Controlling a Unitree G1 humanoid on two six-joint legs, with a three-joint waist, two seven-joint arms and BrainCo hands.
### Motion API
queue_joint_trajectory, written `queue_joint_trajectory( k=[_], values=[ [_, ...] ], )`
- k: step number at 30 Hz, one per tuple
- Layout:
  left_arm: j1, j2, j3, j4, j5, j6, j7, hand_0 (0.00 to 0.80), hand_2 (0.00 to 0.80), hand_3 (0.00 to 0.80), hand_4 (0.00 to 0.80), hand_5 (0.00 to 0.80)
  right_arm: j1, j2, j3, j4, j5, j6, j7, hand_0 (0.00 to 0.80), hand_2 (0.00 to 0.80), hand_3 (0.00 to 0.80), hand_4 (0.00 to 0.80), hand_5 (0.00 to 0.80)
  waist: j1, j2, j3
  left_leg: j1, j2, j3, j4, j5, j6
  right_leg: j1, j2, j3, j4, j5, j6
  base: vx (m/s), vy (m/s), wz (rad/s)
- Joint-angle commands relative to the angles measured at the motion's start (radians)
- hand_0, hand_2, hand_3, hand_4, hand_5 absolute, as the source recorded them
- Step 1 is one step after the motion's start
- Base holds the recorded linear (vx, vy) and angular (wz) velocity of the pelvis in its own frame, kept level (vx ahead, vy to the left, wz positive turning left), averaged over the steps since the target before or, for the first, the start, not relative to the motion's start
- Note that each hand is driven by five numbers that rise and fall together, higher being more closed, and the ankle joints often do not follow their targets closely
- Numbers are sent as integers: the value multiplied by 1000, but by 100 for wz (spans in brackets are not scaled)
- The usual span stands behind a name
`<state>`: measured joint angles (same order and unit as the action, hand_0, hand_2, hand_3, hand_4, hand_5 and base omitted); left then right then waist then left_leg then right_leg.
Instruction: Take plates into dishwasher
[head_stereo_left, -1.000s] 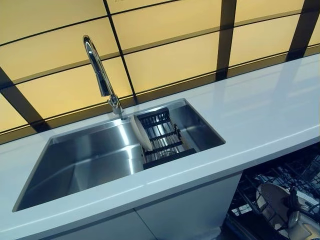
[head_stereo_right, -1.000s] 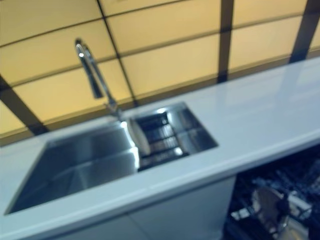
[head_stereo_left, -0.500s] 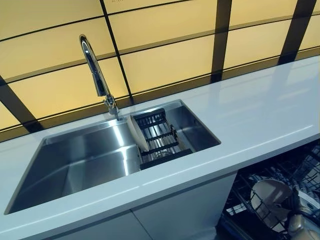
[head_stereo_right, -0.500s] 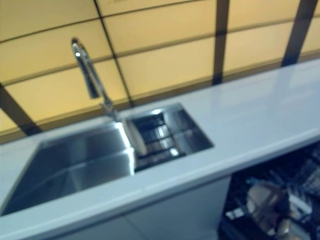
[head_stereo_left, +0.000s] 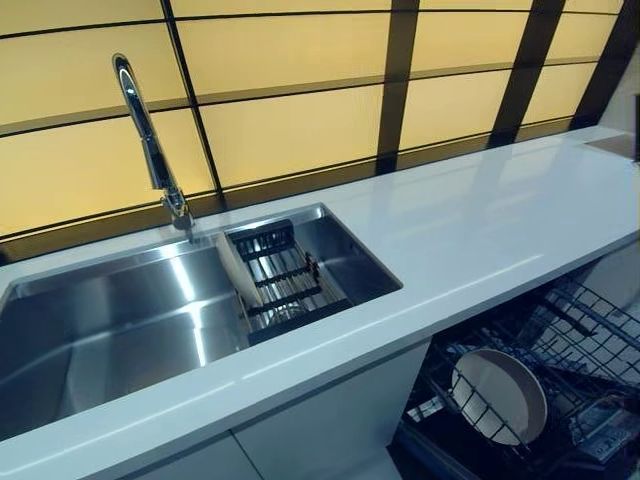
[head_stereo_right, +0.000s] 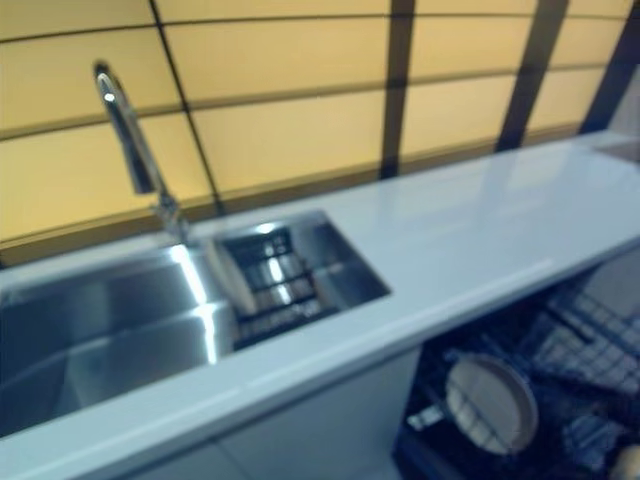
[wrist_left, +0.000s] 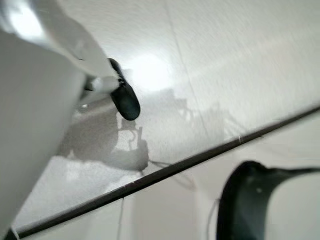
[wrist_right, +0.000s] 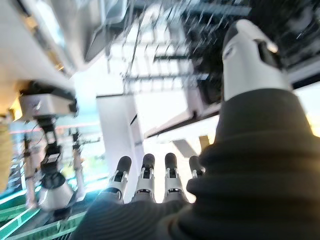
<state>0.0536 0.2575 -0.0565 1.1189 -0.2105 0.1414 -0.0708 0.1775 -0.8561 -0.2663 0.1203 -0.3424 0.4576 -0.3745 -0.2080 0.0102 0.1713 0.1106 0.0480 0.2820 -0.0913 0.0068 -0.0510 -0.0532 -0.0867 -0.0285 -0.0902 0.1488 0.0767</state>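
One pale plate (head_stereo_left: 498, 395) stands upright in the open dishwasher's wire rack (head_stereo_left: 590, 340) at the lower right, below the counter. Another pale plate (head_stereo_left: 238, 283) stands on edge at the left end of the black dish rack (head_stereo_left: 290, 285) in the sink (head_stereo_left: 90, 320). Only a bit of my right hand shows in the eye views, at the lower right edge of the right one. My right hand (wrist_right: 200, 190) shows in its wrist view with its fingers straight, holding nothing, and blurred wire racks lie beyond it. My left hand (wrist_left: 120, 95) shows only in its wrist view, over a pale floor.
A white counter (head_stereo_left: 480, 230) runs across in front of yellow wall panels. A chrome faucet (head_stereo_left: 148, 140) stands behind the sink. A white cabinet front (head_stereo_left: 330, 420) is below the counter, left of the dishwasher.
The camera has swung right, so the sink sits further left. My right hand was on the plate in the dishwasher rack; it has let go and almost left the eye views.
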Motion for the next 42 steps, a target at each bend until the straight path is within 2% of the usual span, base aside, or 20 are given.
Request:
queue_joint_trajectory(
  k=[1,4,9,15,18,24,25,26,27,30,35,38,41,42],
  values=[
    [-48,75,11,52,-20,-6,20,0,0,0,0,0,-77,-96,-86,24,-26,0,-69,0,0,0,0,0,12,-53,-2,8,-38,-19,17,-90,73,6,23,11,32,-66,77,-10,-1,-8],
    [-54,81,2,46,-32,2,24,0,0,0,0,0,-97,-125,-105,33,-10,5,-90,0,0,0,0,0,16,-56,-1,7,-38,-21,21,-92,74,7,24,14,33,-66,78,-5,-1,-7],
    [-67,91,-30,49,-54,18,34,0,0,0,0,0,-205,-254,-128,68,26,10,-121,0,0,0,0,0,50,-66,-18,13,-36,-40,22,-94,70,31,23,3,17,-67,75,18,-9,0],
    [-77,98,-70,54,-72,42,45,0,0,0,0,0,-379,-401,-56,138,8,-33,-93,0,0,0,0,0,100,-77,-38,10,-37,-68,24,-88,60,52,16,-32,7,-71,74,29,-33,8],
    [-85,99,-86,51,-89,52,51,0,0,0,0,0,-542,-461,65,122,-34,-83,-56,0,0,0,0,0,130,-83,-44,6,-40,-90,21,-82,56,62,15,-49,3,-76,72,10,-28,6],
    [-82,93,-89,50,-96,53,48,0,0,0,0,0,-741,-510,241,68,-61,-188,11,0,0,0,0,0,170,-90,-53,-5,-42,-122,15,-69,49,73,14,-78,3,-86,67,12,-15,19],
    [-79,91,-89,50,-96,51,47,0,0,0,0,0,-778,-518,280,69,-100,-238,13,0,0,0,0,0,177,-92,-54,-8,-42,-127,15,-66,47,75,13,-87,3,-88,67,12,-17,16],
    [-78,91,-90,51,-98,48,49,0,0,0,0,0,-797,-524,300,70,-105,-248,14,0,0,0,0,0,181,-93,-54,-10,-42,-130,14,-65,47,76,12,-92,3,-89,66,14,-28,30],
    [-76,91,-95,51,-101,49,52,0,0,0,0,0,-873,-539,381,65,-141,-332,11,0,0,0,0,0,196,-97,-55,-18,-43,-142,12,-60,44,79,10,-109,3,-92,66,11,-30,35],
    [-76,95,-98,50,-107,55,54,0,0,0,0,0,-998,-547,520,65,-205,-423,-11,0,0,0,0,0,225,-108,-53,-31,-43,-162,7,-49,39,85,8,-140,3,-96,66,17,-32,35],
    [-69,96,-99,49,-103,59,62,0,0,0,0,0,-1101,-531,646,85,-284,-497,-26,0,0,0,0,0,260,-116,-42,-48,-43,-192,4,-39,34,94,3,-183,3,-100,67,21,-32,35],
    [-63,101,-98,46,-102,57,56,0,0,0,0,0,-1165,-508,724,116,-317,-507,-18,0,0,0,0,0,282,-120,-28,-64,-46,-211,4,-30,32,96,0,-206,3,-101,67,13,-21,36],
    [-62,102,-98,45,-102,56,54,0,0,0,0,0,-1178,-503,740,125,-324,-507,-19,0,0,0,0,0,284,-120,-25,-67,-46,-213,4,-29,32,95,0,-209,3,-101,67,3,-10,17],
    [-60,105,-102,37,-112,53,53,0,0,0,0,0,-1202,-486,773,149,-348,-523,-12,0,0,0,0,0,299,-120,-11,-78,-47,-224,4,-23,31,93,-3,-221,3,-100,68,3,-15,9]
  ],
)
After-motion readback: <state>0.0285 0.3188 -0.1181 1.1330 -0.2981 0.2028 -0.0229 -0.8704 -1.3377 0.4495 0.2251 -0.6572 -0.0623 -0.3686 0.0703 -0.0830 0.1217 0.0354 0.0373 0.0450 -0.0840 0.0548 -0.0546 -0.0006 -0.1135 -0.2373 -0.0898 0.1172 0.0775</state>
